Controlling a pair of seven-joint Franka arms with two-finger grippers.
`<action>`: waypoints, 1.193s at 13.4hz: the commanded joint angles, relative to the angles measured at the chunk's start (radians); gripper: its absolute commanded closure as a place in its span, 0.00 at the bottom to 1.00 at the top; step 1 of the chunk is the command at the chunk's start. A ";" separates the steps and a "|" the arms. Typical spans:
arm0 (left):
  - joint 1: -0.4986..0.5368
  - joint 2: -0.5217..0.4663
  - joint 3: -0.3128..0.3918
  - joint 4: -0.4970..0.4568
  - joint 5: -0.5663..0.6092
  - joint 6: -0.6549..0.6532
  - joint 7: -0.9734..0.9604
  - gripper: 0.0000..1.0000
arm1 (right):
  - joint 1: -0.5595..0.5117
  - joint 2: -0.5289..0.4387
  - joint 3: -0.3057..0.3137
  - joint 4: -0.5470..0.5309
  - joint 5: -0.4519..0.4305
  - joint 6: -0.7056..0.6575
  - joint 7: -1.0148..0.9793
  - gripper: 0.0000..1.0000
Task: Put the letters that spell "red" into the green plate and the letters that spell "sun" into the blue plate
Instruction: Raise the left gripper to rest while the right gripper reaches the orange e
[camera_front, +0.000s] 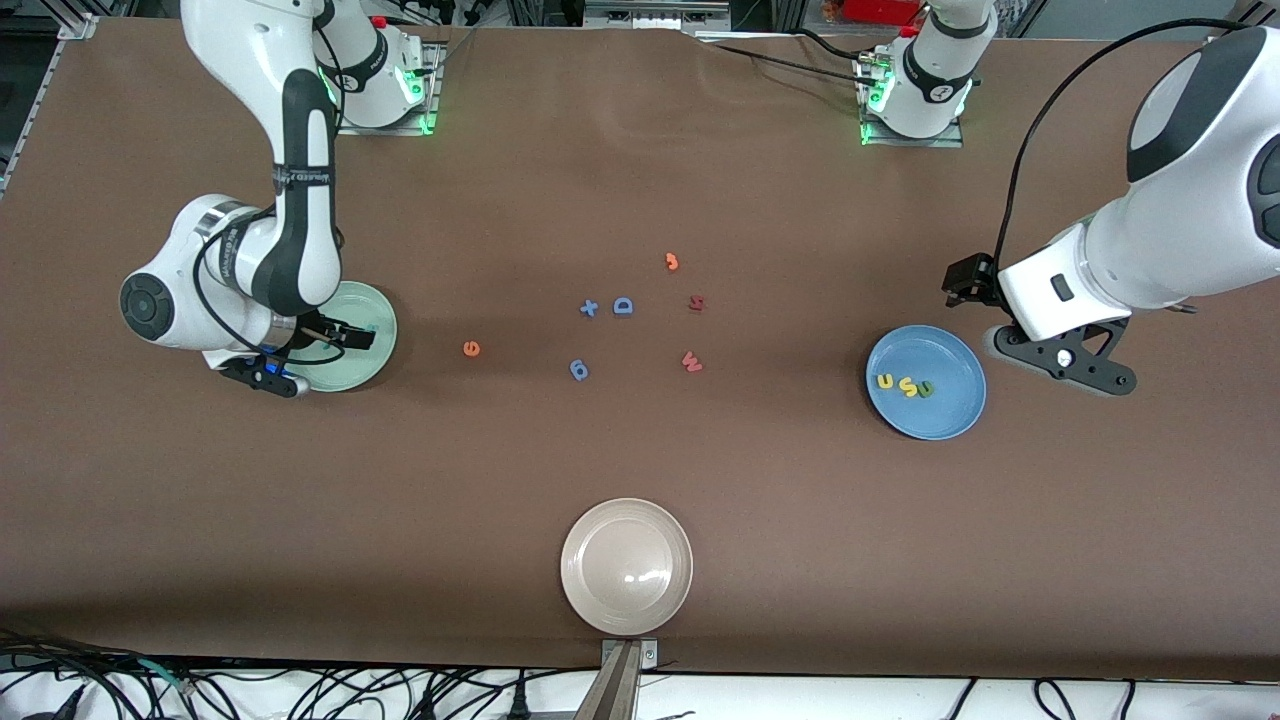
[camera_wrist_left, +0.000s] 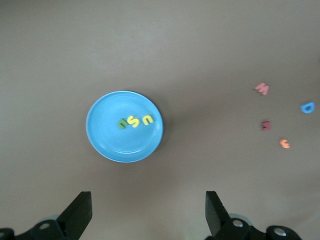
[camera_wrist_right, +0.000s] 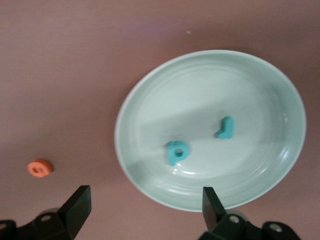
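Observation:
The green plate (camera_front: 372, 300) (camera_wrist_right: 200, 90) lies at the right arm's end and holds a teal "d" (camera_wrist_right: 177, 151) and a teal "r" (camera_wrist_right: 226, 128). My right gripper (camera_front: 265, 378) (camera_wrist_right: 145, 210) hangs open and empty over that plate's edge. The orange "e" (camera_front: 471, 348) (camera_wrist_right: 40, 167) lies on the table between the green plate and the loose letters. In the blue plate (camera_front: 940, 350) (camera_wrist_left: 110, 130) sit a yellow "u" (camera_front: 884, 381) (camera_wrist_left: 147, 120), a yellow "s" (camera_front: 907, 386) (camera_wrist_left: 133, 121) and a dark green letter (camera_front: 927, 389) (camera_wrist_left: 122, 123). My left gripper (camera_front: 1065, 362) (camera_wrist_left: 149, 215) waits open beside the blue plate.
Mid-table lie a blue "D" (camera_front: 623, 306), a blue cross (camera_front: 589, 308), a blue "6" shape (camera_front: 579, 370), a red "w" (camera_front: 691, 362), a dark red letter (camera_front: 696, 302) and an orange "3" (camera_front: 672, 262). A beige-white plate (camera_front: 626, 566) sits near the front edge.

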 joint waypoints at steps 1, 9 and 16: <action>-0.038 -0.083 0.139 -0.016 -0.135 -0.005 0.004 0.00 | 0.114 0.005 -0.051 0.034 0.015 -0.013 0.082 0.02; -0.336 -0.366 0.600 -0.264 -0.292 0.222 -0.005 0.00 | 0.210 0.048 -0.008 0.047 0.024 0.101 0.127 0.06; -0.555 -0.415 0.894 -0.253 -0.423 0.154 -0.013 0.00 | 0.197 0.097 0.138 0.004 0.038 0.309 0.238 0.06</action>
